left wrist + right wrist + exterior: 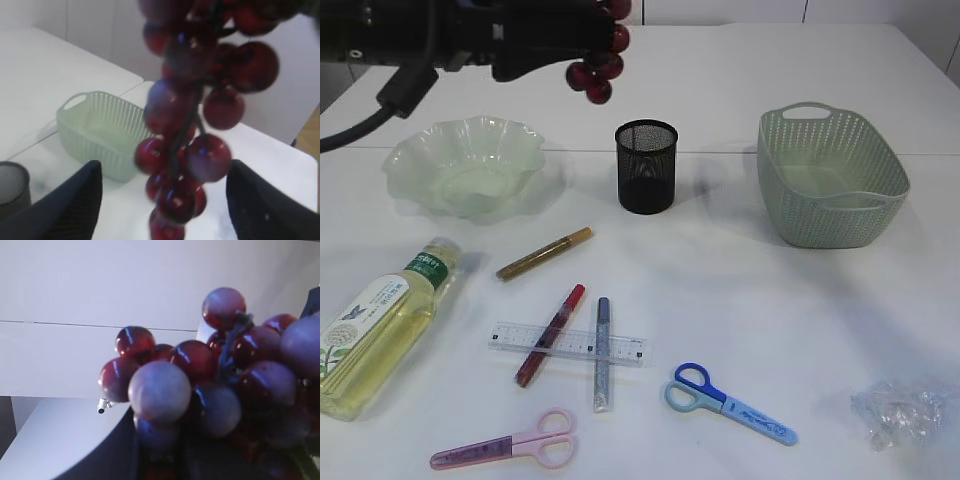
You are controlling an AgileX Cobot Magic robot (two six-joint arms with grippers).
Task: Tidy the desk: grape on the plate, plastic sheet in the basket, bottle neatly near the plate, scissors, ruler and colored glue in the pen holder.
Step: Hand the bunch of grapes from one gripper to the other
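A bunch of dark red grape (598, 65) hangs high over the table, between the green glass plate (465, 165) and the black mesh pen holder (646, 165). My right gripper (190, 460) is shut on the bunch, which fills its view. My left gripper (167, 200) stands open with a finger on each side of the hanging grape (195, 150), touching neither. The bottle (380, 330) lies on its side at the front left. A clear ruler (568, 343), gold, red and silver glue pens, blue scissors (728, 403) and pink scissors (510, 445) lie at the front. The crumpled plastic sheet (900, 412) lies front right.
The green basket (830, 175) stands at the back right. The red glue pen (550, 335) and the silver one (602, 352) lie across the ruler, and the gold one (544, 253) lies behind them. My left arm reaches in from the top left.
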